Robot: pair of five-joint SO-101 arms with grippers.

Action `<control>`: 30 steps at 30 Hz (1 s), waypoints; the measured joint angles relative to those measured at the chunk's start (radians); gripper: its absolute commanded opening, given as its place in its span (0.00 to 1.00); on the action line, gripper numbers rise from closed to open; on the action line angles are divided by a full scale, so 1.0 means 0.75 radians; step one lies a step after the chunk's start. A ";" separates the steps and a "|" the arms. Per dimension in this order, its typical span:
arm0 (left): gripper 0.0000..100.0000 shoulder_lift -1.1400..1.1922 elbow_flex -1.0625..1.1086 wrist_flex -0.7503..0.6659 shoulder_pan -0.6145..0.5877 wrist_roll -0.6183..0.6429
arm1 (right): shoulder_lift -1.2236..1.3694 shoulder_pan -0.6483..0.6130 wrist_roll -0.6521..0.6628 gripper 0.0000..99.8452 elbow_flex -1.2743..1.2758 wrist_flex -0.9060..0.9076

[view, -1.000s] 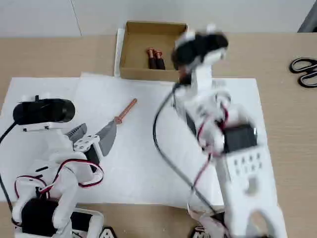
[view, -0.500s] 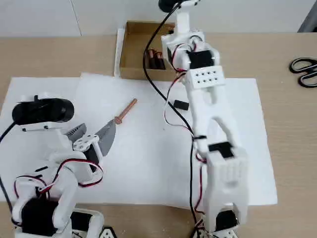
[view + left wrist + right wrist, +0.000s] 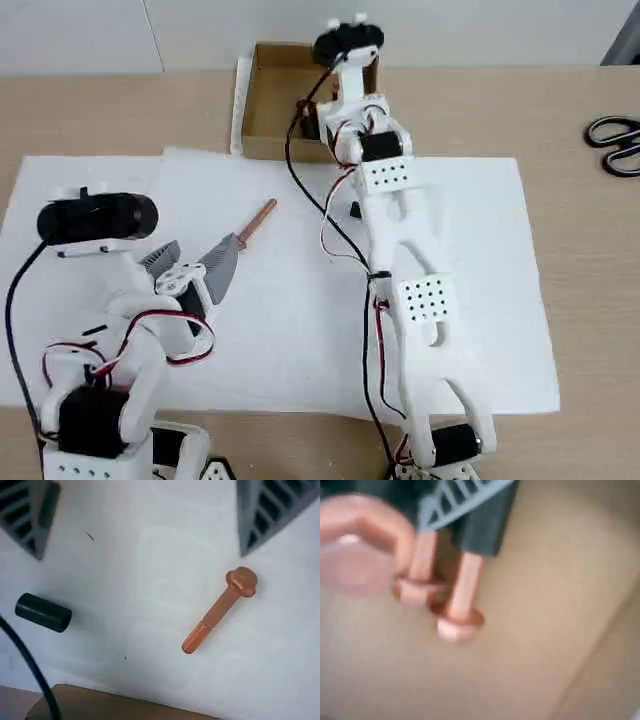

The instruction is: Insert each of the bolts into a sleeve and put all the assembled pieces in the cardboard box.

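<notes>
Ahead of the left tool (image 3: 200, 250), jaws apart, a bolt (image 3: 218, 610) and sleeve (image 3: 43, 612) lie unjoined; under the right tool (image 3: 462, 500), whose grip we cannot tell, assembled pieces (image 3: 465, 580) rest in the cardboard box (image 3: 262, 95).

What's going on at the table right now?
The right arm is stretched over the cardboard box, where two sleeved bolts lie inside. The left tool hangs open beside a loose copper bolt on the white sheet; a black sleeve lies apart from it, not yet joined.

Coppery metal bolt (image 3: 219, 609), matt black sleeve (image 3: 43, 612), plain cardboard box (image 3: 268, 100)
</notes>
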 measured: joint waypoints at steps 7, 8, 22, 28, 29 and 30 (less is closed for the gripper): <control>0.24 0.000 0.000 0.000 0.000 0.000 | 0.010 0.006 0.000 0.18 -0.196 0.074; 0.24 0.000 0.000 0.000 0.000 0.000 | 0.010 0.006 0.000 0.18 -0.229 0.106; 0.24 0.000 0.000 0.000 0.000 0.000 | -0.468 0.008 0.000 0.18 -0.268 0.845; 0.24 0.000 0.000 0.000 0.000 0.000 | -0.716 0.008 0.000 0.18 -0.268 1.092; 0.24 0.000 0.000 0.000 0.000 0.000 | -0.757 0.008 0.000 0.18 -0.268 1.105; 0.24 0.000 0.000 0.000 0.000 0.000 | -0.798 0.008 0.000 0.18 -0.268 1.119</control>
